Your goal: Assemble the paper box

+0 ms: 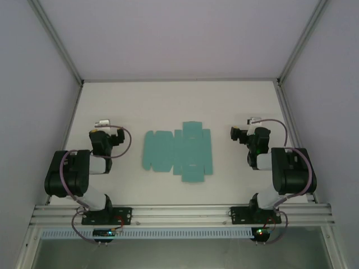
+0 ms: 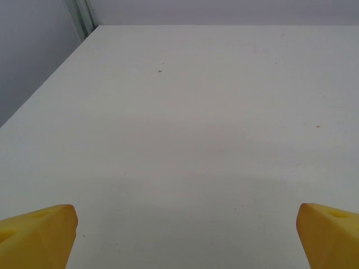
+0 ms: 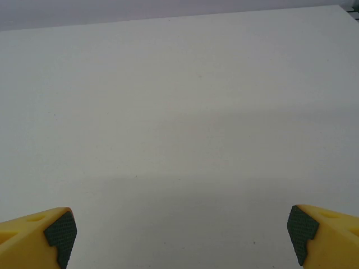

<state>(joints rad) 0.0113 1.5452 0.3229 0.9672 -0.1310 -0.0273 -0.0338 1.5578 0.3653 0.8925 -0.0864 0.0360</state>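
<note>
The paper box [image 1: 178, 151] is a flat teal die-cut blank with flaps and creases, lying on the white table [image 1: 179, 106] midway between the two arms. My left gripper [image 1: 102, 124] sits to the blank's left, well apart from it. My right gripper [image 1: 252, 124] sits to its right, also apart. In the left wrist view the left gripper [image 2: 185, 238] is open, its yellow fingertips [image 2: 39, 235] far apart over bare table. The right gripper [image 3: 182, 238] is open too, with nothing between its dark-padded fingertips [image 3: 50, 235].
Grey walls with aluminium posts [image 1: 61, 50] enclose the table on the left, back and right. An aluminium rail [image 1: 179, 213] carrying both arm bases runs along the near edge. The table stretches bare behind the blank.
</note>
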